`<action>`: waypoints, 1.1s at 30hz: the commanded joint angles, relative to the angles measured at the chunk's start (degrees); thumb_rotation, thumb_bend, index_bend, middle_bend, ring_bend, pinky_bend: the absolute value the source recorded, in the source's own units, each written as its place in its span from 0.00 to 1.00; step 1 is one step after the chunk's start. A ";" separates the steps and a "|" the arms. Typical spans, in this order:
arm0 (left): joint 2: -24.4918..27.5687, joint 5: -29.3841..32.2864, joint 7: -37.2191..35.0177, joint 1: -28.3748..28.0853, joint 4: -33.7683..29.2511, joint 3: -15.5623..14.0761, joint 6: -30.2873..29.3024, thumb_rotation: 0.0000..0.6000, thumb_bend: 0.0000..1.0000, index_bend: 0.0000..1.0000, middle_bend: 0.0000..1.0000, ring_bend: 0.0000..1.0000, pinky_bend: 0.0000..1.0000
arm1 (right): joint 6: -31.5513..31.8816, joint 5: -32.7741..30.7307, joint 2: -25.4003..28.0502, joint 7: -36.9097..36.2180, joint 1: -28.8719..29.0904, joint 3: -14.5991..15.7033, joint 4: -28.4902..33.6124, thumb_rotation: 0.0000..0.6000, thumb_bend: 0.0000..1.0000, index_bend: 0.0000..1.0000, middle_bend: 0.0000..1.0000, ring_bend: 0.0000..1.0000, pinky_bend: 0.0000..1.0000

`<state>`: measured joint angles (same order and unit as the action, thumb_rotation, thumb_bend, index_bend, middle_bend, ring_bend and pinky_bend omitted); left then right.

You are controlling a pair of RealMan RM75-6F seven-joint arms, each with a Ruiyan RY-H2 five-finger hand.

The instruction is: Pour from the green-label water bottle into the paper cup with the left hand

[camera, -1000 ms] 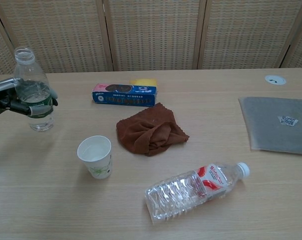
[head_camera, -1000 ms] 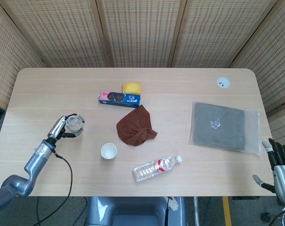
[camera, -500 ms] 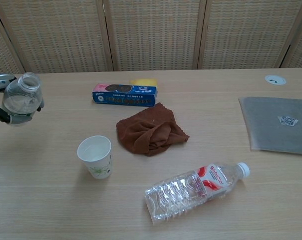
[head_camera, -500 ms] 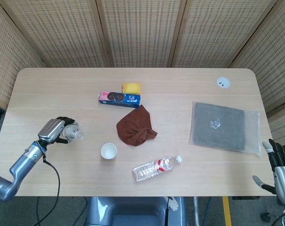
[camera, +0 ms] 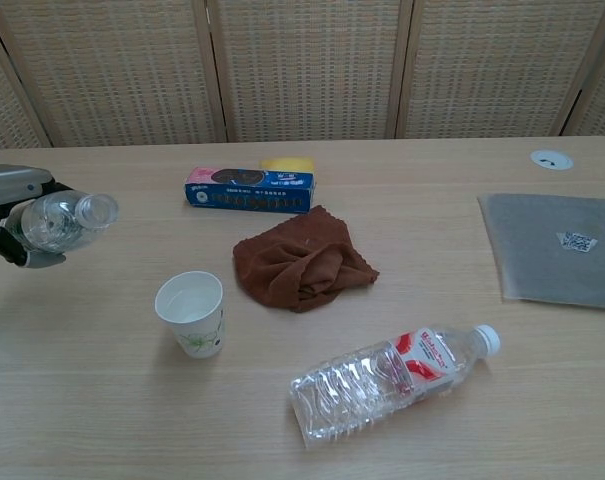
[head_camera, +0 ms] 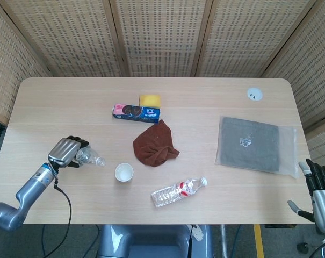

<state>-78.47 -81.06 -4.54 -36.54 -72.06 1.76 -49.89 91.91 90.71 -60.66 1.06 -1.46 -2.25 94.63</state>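
My left hand (head_camera: 65, 151) (camera: 12, 215) grips the green-label water bottle (head_camera: 89, 157) (camera: 64, 217) above the table at the left. The uncapped bottle lies almost level, its open mouth pointing right toward the paper cup (head_camera: 124, 172) (camera: 192, 314). The cup stands upright to the right of the bottle's mouth and lower, apart from it. My right hand (head_camera: 319, 185) shows at the lower right edge of the head view, off the table, fingers apart and holding nothing.
A capped red-label bottle (head_camera: 179, 192) (camera: 389, 378) lies on its side near the front edge. A brown cloth (head_camera: 155, 144) (camera: 300, 258), a blue biscuit box (head_camera: 136, 112), a yellow sponge (head_camera: 149, 100) and a grey bagged pad (head_camera: 256, 144) lie further back.
My left hand has lowered the bottle a little and tipped it from upright to nearly level, mouth swinging right toward the cup. The right hand has not moved.
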 commanded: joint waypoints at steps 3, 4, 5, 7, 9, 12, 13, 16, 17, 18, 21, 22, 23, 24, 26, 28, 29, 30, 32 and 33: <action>-2.09 4.09 7.84 -1.30 -1.35 1.09 2.25 1.00 0.57 0.59 0.48 0.30 0.29 | 0.03 -0.22 0.07 -0.24 -0.04 -0.08 -0.11 1.00 0.00 0.00 0.00 0.00 0.00; -2.31 4.56 8.92 -1.41 -1.46 1.08 2.50 1.00 0.57 0.59 0.48 0.30 0.29 | -0.02 -0.27 0.08 -0.30 -0.02 -0.10 -0.14 1.00 0.00 0.00 0.00 0.00 0.00; -2.50 4.94 9.99 -1.50 -1.55 1.06 2.62 1.00 0.57 0.59 0.48 0.30 0.29 | -0.06 -0.33 0.09 -0.36 -0.01 -0.12 -0.17 1.00 0.00 0.00 0.00 0.00 0.00; -2.99 5.93 12.70 -1.70 -1.59 0.95 2.97 1.00 0.57 0.59 0.48 0.30 0.29 | -0.11 -0.43 0.13 -0.57 0.00 -0.15 -0.23 1.00 0.00 0.00 0.00 0.00 0.00; -3.23 6.86 14.80 -1.85 -1.72 1.02 3.08 1.00 0.57 0.59 0.48 0.30 0.29 | -0.10 -0.41 0.16 -0.69 0.01 -0.15 -0.27 1.00 0.00 0.00 0.00 0.00 0.00; -3.40 8.12 18.18 -2.07 -2.22 1.02 3.05 1.00 0.57 0.59 0.48 0.30 0.29 | -0.10 -0.43 0.22 -0.79 0.01 -0.17 -0.20 1.00 0.00 0.00 0.00 0.00 0.00; -3.39 8.44 19.19 -2.14 -2.41 1.02 2.96 1.00 0.57 0.59 0.48 0.30 0.29 | -0.08 -0.44 0.23 -0.81 -0.01 -0.17 -0.20 1.00 0.00 0.00 0.00 0.00 0.00; -3.34 9.50 22.65 -2.40 -2.97 0.98 2.65 1.00 0.57 0.59 0.48 0.30 0.30 | -0.07 -0.42 0.25 -0.93 -0.02 -0.15 -0.23 1.00 0.00 0.00 0.00 0.00 0.00; -3.34 9.84 23.69 -2.47 -3.09 0.98 2.50 1.00 0.57 0.59 0.48 0.30 0.30 | -0.02 -0.42 0.27 -0.94 -0.04 -0.17 -0.24 1.00 0.00 0.00 0.00 0.00 0.00; -3.34 10.29 24.49 -2.51 -3.30 1.05 2.42 1.00 0.57 0.59 0.48 0.30 0.30 | 0.01 -0.40 0.27 -0.96 -0.04 -0.17 -0.24 1.00 0.00 0.00 0.00 0.00 0.00; -3.31 11.24 26.66 -2.65 -3.77 1.11 2.06 1.00 0.57 0.59 0.48 0.30 0.30 | 0.05 -0.41 0.31 -1.10 -0.07 -0.17 -0.23 1.00 0.00 0.00 0.00 0.00 0.00; -3.37 11.22 27.26 -2.68 -3.70 1.03 1.85 1.00 0.57 0.59 0.48 0.30 0.30 | 0.08 -0.40 0.31 -1.10 -0.08 -0.18 -0.23 1.00 0.00 0.00 0.00 0.00 0.00; -3.46 11.31 28.43 -2.76 -3.60 0.90 1.56 1.00 0.57 0.59 0.48 0.30 0.30 | 0.11 -0.40 0.31 -1.15 -0.09 -0.18 -0.25 1.00 0.00 0.00 0.00 0.00 0.00; -3.52 11.49 29.23 -2.84 -3.65 0.88 1.41 1.00 0.57 0.59 0.48 0.30 0.30 | 0.09 -0.41 0.33 -1.17 -0.09 -0.19 -0.26 1.00 0.00 0.00 0.00 0.00 0.00; -3.59 12.00 30.56 -2.98 -3.84 0.90 1.20 1.00 0.57 0.59 0.48 0.30 0.30 | 0.03 -0.44 0.35 -1.18 -0.06 -0.19 -0.24 1.00 0.00 0.00 0.00 0.00 0.00; -3.76 12.45 32.10 -3.08 -3.85 0.79 0.94 1.00 0.57 0.59 0.48 0.30 0.30 | 0.02 -0.43 0.36 -1.14 -0.05 -0.19 -0.25 1.00 0.00 0.00 0.00 0.00 0.00; -3.88 12.72 32.78 -3.11 -3.86 0.76 0.83 1.00 0.57 0.59 0.48 0.30 0.30 | 0.00 -0.41 0.35 -1.13 -0.04 -0.19 -0.26 1.00 0.00 0.00 0.00 0.00 0.00; -3.97 12.91 33.19 -3.13 -3.87 0.76 0.74 1.00 0.57 0.59 0.48 0.30 0.30 | -0.01 -0.40 0.34 -1.13 -0.03 -0.18 -0.24 1.00 0.00 0.00 0.00 0.00 0.00; -4.19 13.35 34.16 -3.18 -3.89 0.74 0.52 1.00 0.57 0.59 0.48 0.30 0.30 | -0.01 -0.42 0.35 -1.13 -0.04 -0.19 -0.23 1.00 0.00 0.00 0.00 0.00 0.00; -4.30 13.58 34.72 -3.23 -3.91 0.73 0.40 1.00 0.57 0.59 0.48 0.30 0.30 | 0.00 -0.44 0.35 -1.13 -0.05 -0.19 -0.23 1.00 0.00 0.00 0.00 0.00 0.00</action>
<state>-82.59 -67.79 29.75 -39.69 -75.94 2.52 -49.28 91.91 90.27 -60.31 -0.07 -1.51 -2.44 94.40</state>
